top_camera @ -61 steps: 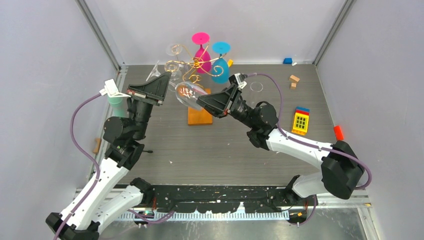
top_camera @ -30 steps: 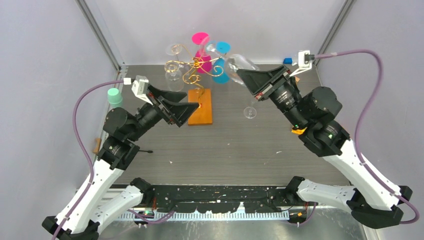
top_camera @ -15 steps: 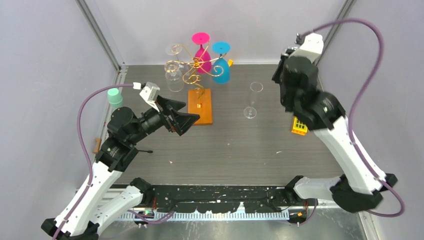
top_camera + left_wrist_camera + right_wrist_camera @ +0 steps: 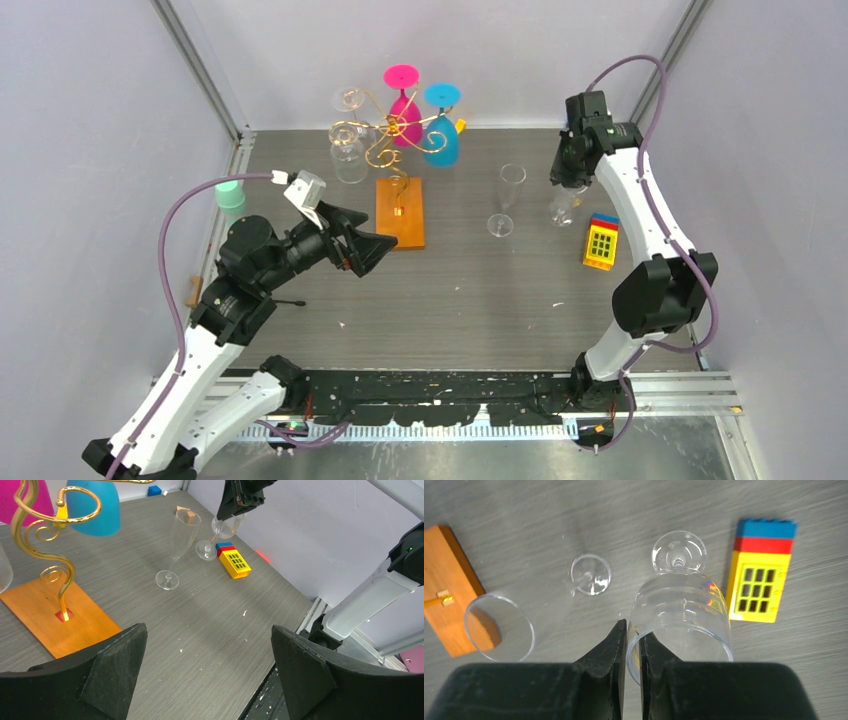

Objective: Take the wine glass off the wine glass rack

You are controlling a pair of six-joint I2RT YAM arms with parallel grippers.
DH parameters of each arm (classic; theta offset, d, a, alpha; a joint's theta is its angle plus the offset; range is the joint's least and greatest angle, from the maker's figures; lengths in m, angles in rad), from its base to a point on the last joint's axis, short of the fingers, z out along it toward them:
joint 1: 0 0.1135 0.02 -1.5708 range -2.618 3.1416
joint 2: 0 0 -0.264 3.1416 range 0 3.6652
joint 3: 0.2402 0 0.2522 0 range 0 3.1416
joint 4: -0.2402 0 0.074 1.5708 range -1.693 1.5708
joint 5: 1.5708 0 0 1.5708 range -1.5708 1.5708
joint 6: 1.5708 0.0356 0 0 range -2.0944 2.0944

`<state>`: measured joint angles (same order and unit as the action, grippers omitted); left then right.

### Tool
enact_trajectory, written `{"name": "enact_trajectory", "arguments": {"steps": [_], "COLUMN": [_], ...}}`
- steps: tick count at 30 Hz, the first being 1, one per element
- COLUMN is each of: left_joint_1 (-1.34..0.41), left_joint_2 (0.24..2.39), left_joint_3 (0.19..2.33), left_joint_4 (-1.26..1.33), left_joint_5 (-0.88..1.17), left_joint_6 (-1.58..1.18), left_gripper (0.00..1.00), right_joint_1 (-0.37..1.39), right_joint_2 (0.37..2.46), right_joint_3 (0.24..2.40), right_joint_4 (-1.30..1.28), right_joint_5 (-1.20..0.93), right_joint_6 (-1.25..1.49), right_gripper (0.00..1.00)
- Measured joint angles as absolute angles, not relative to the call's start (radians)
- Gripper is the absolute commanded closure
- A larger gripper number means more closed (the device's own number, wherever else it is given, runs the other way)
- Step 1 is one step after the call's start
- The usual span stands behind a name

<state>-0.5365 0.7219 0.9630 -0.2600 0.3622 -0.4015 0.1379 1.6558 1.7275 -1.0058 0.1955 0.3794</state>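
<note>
The wine glass (image 4: 684, 612), clear, with a ribbed bowl, thin stem and round foot, is held upright by the right gripper (image 4: 631, 630), whose narrow black fingers are pinched on the rim wall. It is well to the right of the wine glass rack (image 4: 385, 135), just beside a yellow toy block (image 4: 758, 587) and near a smooth champagne flute (image 4: 505, 198). Whether its foot touches the grey wood-grain table (image 4: 450, 300) cannot be told. The rack's gold wire spirals are seated in a flat orange wooden base (image 4: 400, 215). A pink glass (image 4: 404, 108) and a blue glass (image 4: 440, 145) are hung on it. The left gripper (image 4: 207, 635) is spread wide, empty.
</note>
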Motion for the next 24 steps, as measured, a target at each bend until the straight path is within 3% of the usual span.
{"name": "enact_trajectory", "arguments": {"steps": [14, 24], "left_joint_1": [-0.537, -0.537], "left_joint_2": [0.710, 0.703], "left_joint_3": [0.959, 0.959], "left_joint_4": [-0.305, -0.317], "left_joint_5": [0.332, 0.324], "left_joint_6": [-0.373, -0.358], "left_gripper": [0.02, 0.02], "right_joint_1": [0.126, 0.126], "right_joint_2": [1.714, 1.763], "right_joint_3": [1.698, 1.668], "right_joint_4": [-1.029, -1.026], "right_joint_5": [-0.004, -0.014], "right_joint_6": [0.395, 0.395], "right_gripper": [0.99, 0.83]}}
